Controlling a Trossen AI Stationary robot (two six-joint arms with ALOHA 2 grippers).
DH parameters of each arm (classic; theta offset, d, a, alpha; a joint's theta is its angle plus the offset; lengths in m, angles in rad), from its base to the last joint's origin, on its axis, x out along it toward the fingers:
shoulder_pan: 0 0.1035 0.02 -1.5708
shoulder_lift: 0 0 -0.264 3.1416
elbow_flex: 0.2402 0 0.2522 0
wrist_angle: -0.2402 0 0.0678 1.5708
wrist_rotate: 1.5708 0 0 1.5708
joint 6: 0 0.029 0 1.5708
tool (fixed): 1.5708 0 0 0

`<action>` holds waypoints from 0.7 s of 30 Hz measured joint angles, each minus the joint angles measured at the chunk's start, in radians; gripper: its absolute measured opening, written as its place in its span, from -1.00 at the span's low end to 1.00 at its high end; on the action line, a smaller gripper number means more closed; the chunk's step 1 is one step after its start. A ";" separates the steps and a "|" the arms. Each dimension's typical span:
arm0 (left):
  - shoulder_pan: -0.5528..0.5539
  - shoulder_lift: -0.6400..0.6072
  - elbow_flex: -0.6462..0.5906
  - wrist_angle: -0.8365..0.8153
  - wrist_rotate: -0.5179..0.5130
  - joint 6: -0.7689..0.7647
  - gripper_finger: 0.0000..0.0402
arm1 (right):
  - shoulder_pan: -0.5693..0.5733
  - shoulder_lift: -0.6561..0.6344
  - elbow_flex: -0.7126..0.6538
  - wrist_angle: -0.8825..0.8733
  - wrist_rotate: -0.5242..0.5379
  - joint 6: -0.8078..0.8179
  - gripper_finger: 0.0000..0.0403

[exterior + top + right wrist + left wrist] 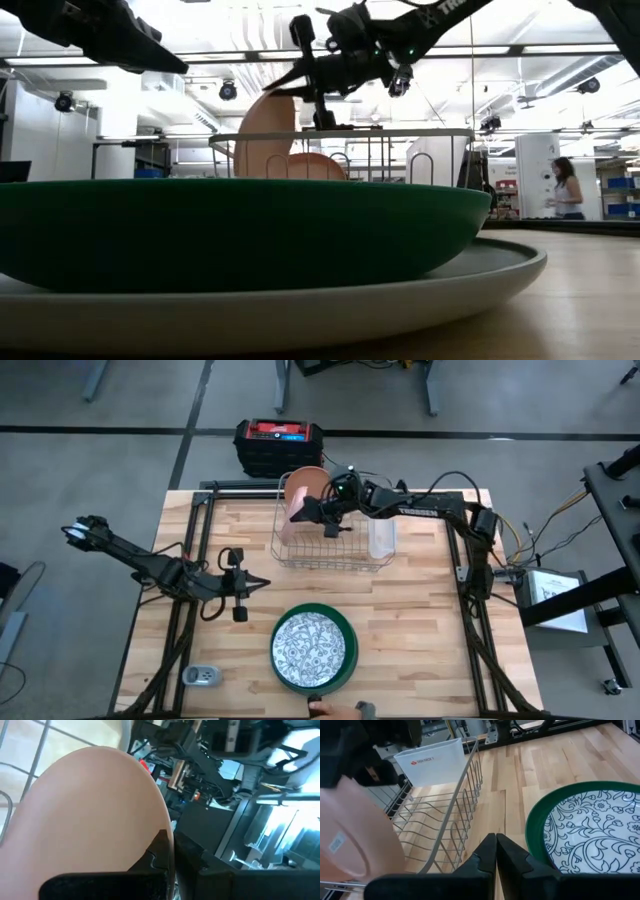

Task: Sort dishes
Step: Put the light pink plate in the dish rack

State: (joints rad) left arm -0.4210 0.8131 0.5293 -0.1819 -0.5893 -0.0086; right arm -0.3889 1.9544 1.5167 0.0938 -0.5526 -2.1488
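A terracotta-pink plate (303,490) stands on edge at the far left end of the silver wire rack (335,550); it also shows in the low view (262,135). My right gripper (306,511) is shut on it. A second pink plate (312,166) lies lower in the rack. Near the front edge, a black-and-white patterned plate (313,648) lies in the dark green one (348,628), which sits on a pale grey plate (500,270). My left gripper (258,584) is shut and empty left of the rack, above the table. My right gripper pinches the pink plate at its rim (162,822), one finger (156,851) on each face. The fingers reach in from the table's right, over the rack. The plate stands tilted on edge, its lower part down inside the rack; whether it rests on the wires is hidden.
A clear plastic tub (382,538) sits at the rack's right end. A small grey item (203,675) lies at the front left. A black and red box (280,445) stands beyond the far edge. Bare wood shows at the table's right. A person (566,188) stands far off.
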 joint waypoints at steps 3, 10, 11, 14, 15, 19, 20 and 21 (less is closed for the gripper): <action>0.000 0.000 0.000 0.004 -0.001 0.000 -1.00 | 0.000 0.021 0.012 0.003 0.002 -0.004 -1.00; 0.000 -0.001 0.000 0.001 -0.001 0.002 -1.00 | 0.000 0.044 0.014 -0.009 0.003 0.001 -0.99; 0.000 -0.001 0.000 0.002 -0.001 0.004 -1.00 | 0.000 0.049 0.014 -0.008 0.003 0.001 -0.98; 0.000 -0.001 0.000 0.000 -0.001 0.013 -1.00 | 0.000 0.061 0.014 -0.011 0.005 0.011 -0.92; 0.000 -0.001 0.000 0.000 -0.002 0.017 -1.00 | 0.000 0.062 0.014 -0.011 0.005 0.023 -0.90; 0.000 -0.002 0.000 0.001 -0.002 0.023 -1.00 | 0.000 0.060 0.014 -0.004 0.004 0.131 -0.80; 0.000 -0.002 0.000 0.001 -0.002 0.023 -1.00 | 0.000 0.059 0.014 -0.006 0.004 0.162 -0.78; 0.000 -0.002 0.000 0.001 -0.003 0.023 -1.00 | 0.000 0.059 0.014 -0.004 0.004 0.192 -0.75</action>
State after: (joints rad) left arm -0.4210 0.8108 0.5293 -0.1808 -0.5919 0.0139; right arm -0.3889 2.0136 1.5311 0.0902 -0.5484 -1.9568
